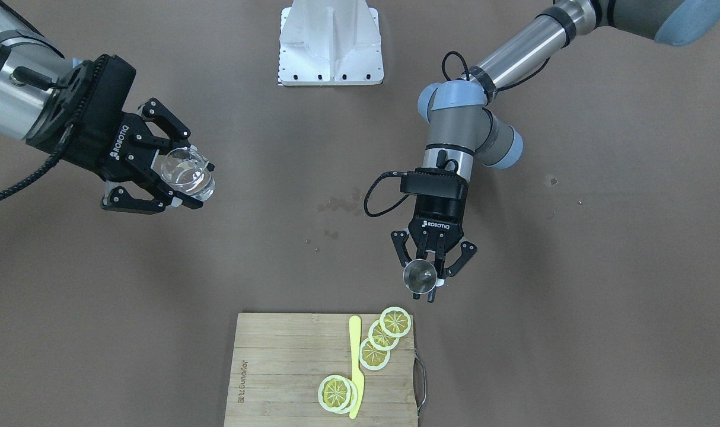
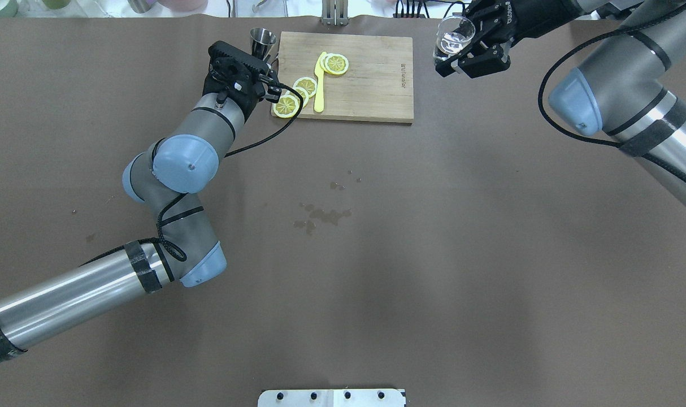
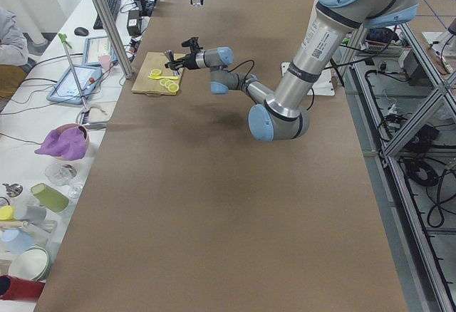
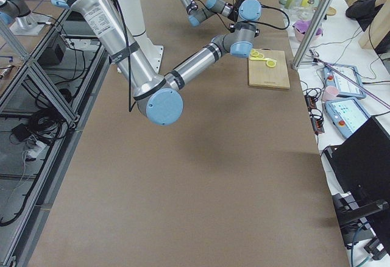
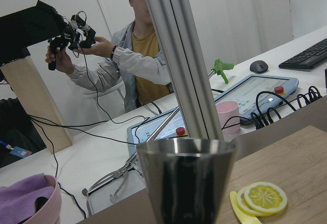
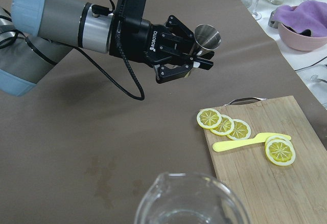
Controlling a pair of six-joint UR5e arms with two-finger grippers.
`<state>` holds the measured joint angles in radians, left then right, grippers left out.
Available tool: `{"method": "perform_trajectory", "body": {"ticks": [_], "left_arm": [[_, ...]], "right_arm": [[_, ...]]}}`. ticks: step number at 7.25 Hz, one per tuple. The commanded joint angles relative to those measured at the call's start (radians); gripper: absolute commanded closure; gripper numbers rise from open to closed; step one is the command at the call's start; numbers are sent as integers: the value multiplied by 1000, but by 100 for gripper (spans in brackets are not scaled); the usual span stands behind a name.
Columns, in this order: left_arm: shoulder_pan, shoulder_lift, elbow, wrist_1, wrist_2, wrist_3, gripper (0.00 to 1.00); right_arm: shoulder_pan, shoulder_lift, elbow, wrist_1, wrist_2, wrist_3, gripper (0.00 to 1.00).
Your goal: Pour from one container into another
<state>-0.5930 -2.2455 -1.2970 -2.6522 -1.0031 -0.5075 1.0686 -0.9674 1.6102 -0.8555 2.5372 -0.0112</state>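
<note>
The steel cup (image 1: 420, 277) was gripped upright in the left gripper (image 1: 432, 277), jaws clenched on its lower part, just beside the cutting board (image 1: 277, 367), the mouth kept up, presumably to receive; the glass jug (image 1: 186, 172) was clasped in the right gripper (image 1: 197, 184), well apart and off the table, seemingly as the source; the jug's pouring lip was shown only in the right wrist view, and the cup's level rim most closely in the left wrist view.

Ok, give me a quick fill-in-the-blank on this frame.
The small conical steel cup sits between the ____ gripper's fingers. The clear glass beaker is in the other, ____ gripper. The yellow plastic knife lies on the wooden ____ among lemon slices. Missing: left; right; cutting board.
</note>
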Motion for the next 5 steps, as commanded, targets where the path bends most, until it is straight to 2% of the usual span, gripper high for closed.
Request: {"method": "perform_trajectory", "body": {"ticks": [1, 3, 5], "left_arm": [[56, -34, -16, -5, -11, 13, 100], [74, -42, -48, 1, -11, 127, 100], [93, -35, -65, -5, -9, 133, 100]], "right_arm": [[-1, -2, 29, -78, -9, -64, 100], [-22, -2, 69, -129, -50, -87, 100], [-50, -11, 129, -198, -66, -145, 100]]}}
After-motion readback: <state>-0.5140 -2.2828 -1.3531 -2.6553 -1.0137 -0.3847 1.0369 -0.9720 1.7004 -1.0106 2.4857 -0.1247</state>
